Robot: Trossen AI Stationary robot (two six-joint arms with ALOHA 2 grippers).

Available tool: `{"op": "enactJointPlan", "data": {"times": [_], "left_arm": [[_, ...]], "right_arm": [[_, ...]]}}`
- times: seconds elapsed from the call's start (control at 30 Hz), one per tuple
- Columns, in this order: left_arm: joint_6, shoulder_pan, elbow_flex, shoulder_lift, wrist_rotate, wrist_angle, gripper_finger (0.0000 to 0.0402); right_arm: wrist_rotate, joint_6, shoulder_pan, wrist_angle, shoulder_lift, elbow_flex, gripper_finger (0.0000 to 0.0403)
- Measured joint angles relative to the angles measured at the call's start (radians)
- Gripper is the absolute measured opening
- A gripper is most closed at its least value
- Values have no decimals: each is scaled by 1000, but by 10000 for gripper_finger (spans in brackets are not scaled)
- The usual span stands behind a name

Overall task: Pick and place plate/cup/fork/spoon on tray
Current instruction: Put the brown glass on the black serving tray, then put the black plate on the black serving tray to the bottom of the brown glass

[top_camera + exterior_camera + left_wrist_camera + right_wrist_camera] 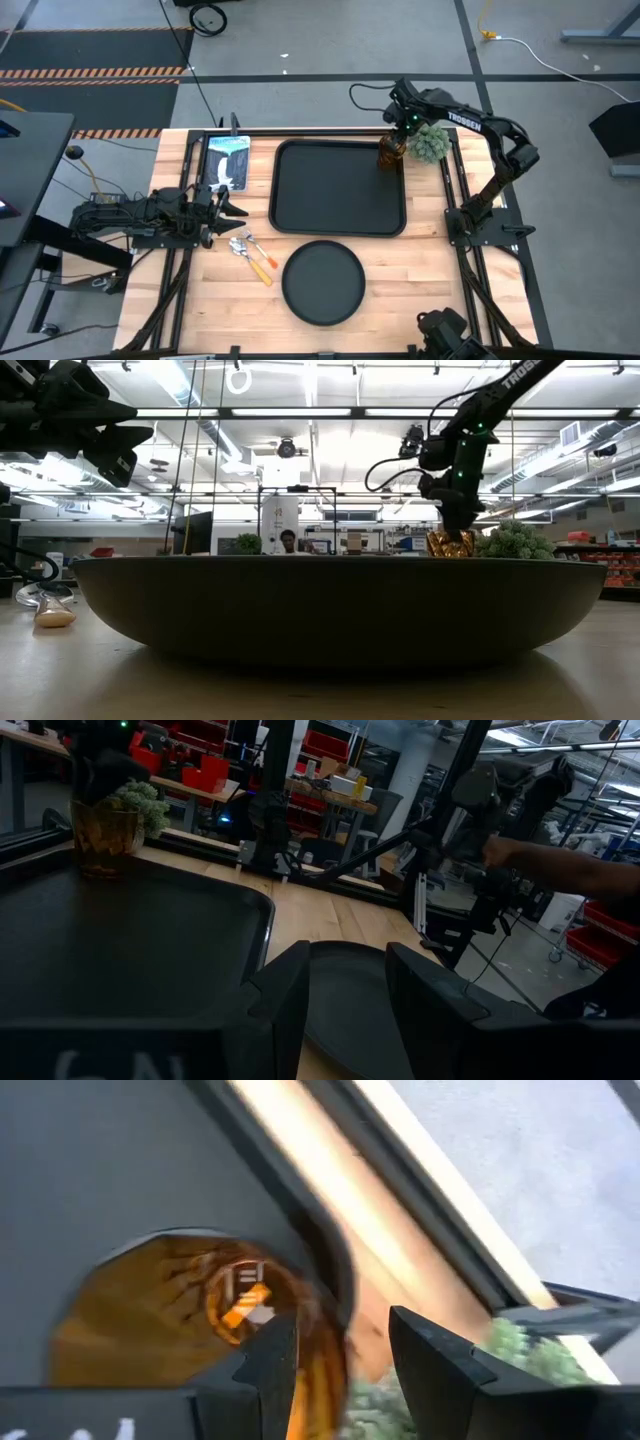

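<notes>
The black tray (340,190) lies mid-table. The amber cup (391,152) stands in its far right corner, also in the left wrist view (102,840). My right gripper (397,133) is open above the cup, pointing down. In its wrist view (340,1370) one finger stands inside the cup and one outside, with the cup's wall (318,1370) between them. The round black plate (323,283) rests on the table near the front edge. The fork and spoon (252,256) lie side by side left of the plate. My left gripper (232,207) is open and empty at the table's left.
A small green potted plant (432,143) stands just right of the cup, off the tray. A picture card (226,162) lies left of the tray. A person's arm (560,870) shows beyond the table's front side.
</notes>
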Motion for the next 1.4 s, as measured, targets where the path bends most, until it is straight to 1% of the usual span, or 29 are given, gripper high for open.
{"op": "enactJointPlan", "data": {"times": [0.1, 0.2, 0.27, 0.37, 0.5, 0.63, 0.7, 0.8, 0.9, 0.97, 1.1, 1.27, 1.4], "left_arm": [[0, 0, 0, 0, 0, 0, 142], [0, 0, 0, 0, 0, 0, 142], [0, 0, 0, 0, 0, 0, 142], [0, 0, 0, 0, 0, 0, 142], [0, 0, 0, 0, 0, 0, 142], [0, 0, 0, 0, 0, 0, 142], [0, 0, 0, 0, 0, 0, 142], [0, 0, 0, 0, 0, 0, 142], [0, 0, 0, 0, 0, 0, 142], [0, 0, 0, 0, 0, 0, 142], [0, 0, 0, 0, 0, 0, 142], [0, 0, 0, 0, 0, 0, 142], [-17, 0, 0, 0, -8, 14, 142]], "right_arm": [[-7, -6, 16, -12, -4, 0, 164], [8, -9, 28, -14, -32, 0, 164], [10, -8, 31, -13, -64, 0, 166], [40, 3, 37, -14, -121, 0, 169], [44, 16, 52, -15, -201, 0, 174], [33, 46, 101, -4, -269, 0, 176], [12, 56, 141, 9, -303, 0, 176], [-53, 61, 209, 49, -345, 0, 176], [-117, 88, 291, 101, -362, 0, 176], [-139, 113, 356, 138, -362, 0, 176], [-137, 170, 498, 245, -358, -22, 176], [-106, 250, 663, 434, -359, -124, 176], [-44, 322, 777, 547, -357, -211, 175]]}}
